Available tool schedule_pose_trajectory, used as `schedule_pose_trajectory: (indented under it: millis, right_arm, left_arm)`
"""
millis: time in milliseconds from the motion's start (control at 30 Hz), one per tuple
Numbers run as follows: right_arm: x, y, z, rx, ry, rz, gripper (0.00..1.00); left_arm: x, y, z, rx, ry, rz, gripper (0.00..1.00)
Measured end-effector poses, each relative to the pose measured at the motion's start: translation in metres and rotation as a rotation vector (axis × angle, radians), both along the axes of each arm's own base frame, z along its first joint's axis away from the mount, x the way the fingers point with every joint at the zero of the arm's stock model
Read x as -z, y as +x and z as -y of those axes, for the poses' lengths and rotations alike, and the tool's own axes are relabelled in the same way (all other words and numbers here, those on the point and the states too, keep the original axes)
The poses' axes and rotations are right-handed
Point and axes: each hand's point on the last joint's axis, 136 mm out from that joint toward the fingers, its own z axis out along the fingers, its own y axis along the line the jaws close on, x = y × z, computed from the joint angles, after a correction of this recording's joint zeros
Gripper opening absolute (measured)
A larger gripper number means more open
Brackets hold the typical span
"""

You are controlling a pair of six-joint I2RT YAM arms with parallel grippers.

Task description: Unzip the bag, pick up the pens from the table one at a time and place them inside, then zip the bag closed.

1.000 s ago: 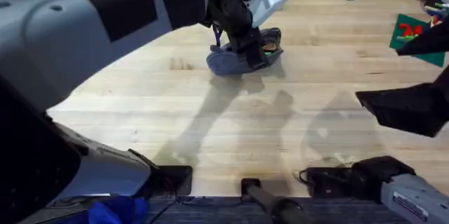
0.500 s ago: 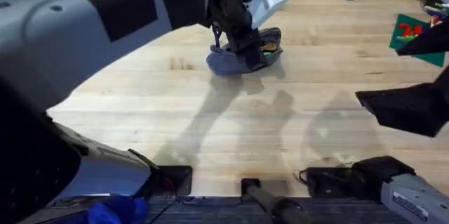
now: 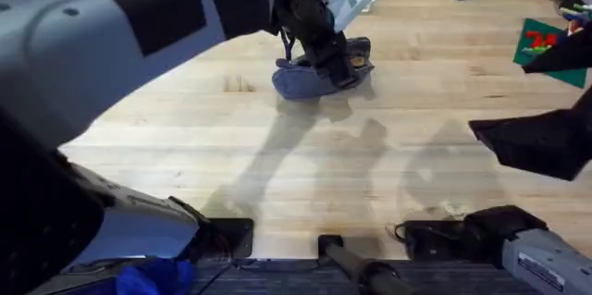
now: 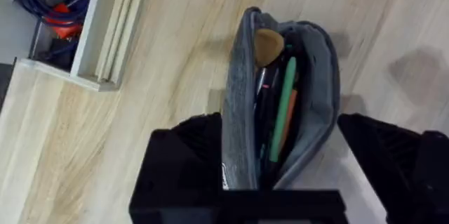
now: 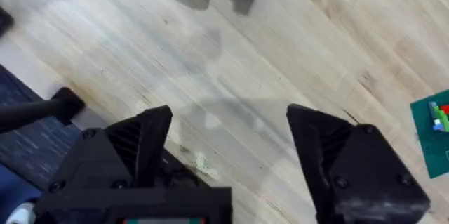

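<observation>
The bag (image 3: 319, 71) lies unzipped near the worktop's (image 3: 305, 165) far edge, long axis slanting toward the far right, pens (image 4: 283, 109) inside. The left claw (image 4: 280, 161) straddles it wide, unmoved since earlier; the right claw (image 5: 228, 140) hangs open.

We see even, bright light on the large pale planked wooden table (image 3: 305, 156), with soft grey arm shadows crossing its middle toward the near edge. The left arm's grey casing looms large and blurred. The oblong grey-blue fabric pouch (image 4: 280, 104) is slightly soft, its open inside dim.
</observation>
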Motion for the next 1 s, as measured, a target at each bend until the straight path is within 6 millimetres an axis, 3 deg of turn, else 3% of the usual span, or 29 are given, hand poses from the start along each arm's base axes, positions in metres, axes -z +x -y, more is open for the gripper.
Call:
schedule_pose_trajectory:
  millis: [200, 233, 300, 667, 1000]
  right_arm:
    - [0.0, 0.0, 0.0, 0.0, 0.0, 0.0, 0.998]
    - [0.0, 0.0, 0.0, 0.0, 0.0, 0.0, 0.998]
    - [0.0, 0.0, 0.0, 0.0, 0.0, 0.0, 0.997]
    - [0.0, 0.0, 0.0, 0.0, 0.0, 0.0, 0.997]
    - [0.0, 0.0, 0.0, 0.0, 0.0, 0.0, 0.998]
  left_arm:
    - [-0.037, -0.015, -0.008, -0.017, -0.042, 0.032, 0.995]
    - [-0.057, -0.033, -0.019, -0.02, -0.048, 0.03, 0.994]
    - [-0.067, -0.046, -0.027, -0.024, -0.048, 0.024, 0.993]
    - [-0.086, -0.098, -0.06, -0.072, -0.033, -0.064, 0.994]
    - [-0.105, -0.124, -0.106, -0.206, -0.049, -0.086, 0.995]
